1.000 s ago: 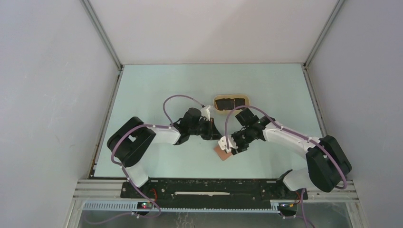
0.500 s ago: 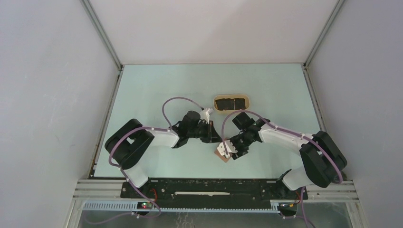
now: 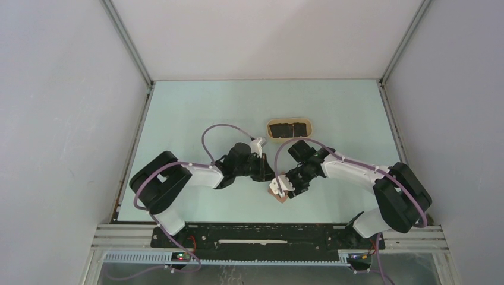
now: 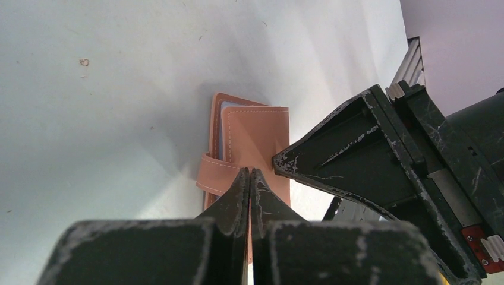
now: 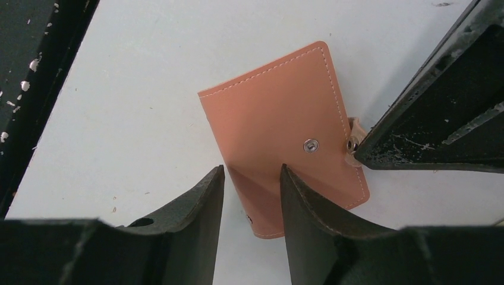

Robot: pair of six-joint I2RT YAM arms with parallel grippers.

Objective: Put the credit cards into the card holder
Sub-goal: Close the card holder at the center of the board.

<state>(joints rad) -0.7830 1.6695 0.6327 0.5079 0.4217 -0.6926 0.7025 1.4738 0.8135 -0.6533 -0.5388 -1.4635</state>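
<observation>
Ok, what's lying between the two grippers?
Only the card holder. The left gripper, shut, is at its strap tab; the right gripper, open, hangs over the opposite edge. Right wrist view shows it.

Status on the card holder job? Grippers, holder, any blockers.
Left gripper shut, tips at strap tab. Right gripper open, straddling holder edge. Holder folded, strap unsnapped. No cards in view.

Pale grey walls [image 3: 59,119] box in a mint-green table [image 3: 196,107] — aluminium rails [image 3: 128,41] line the corners.
</observation>
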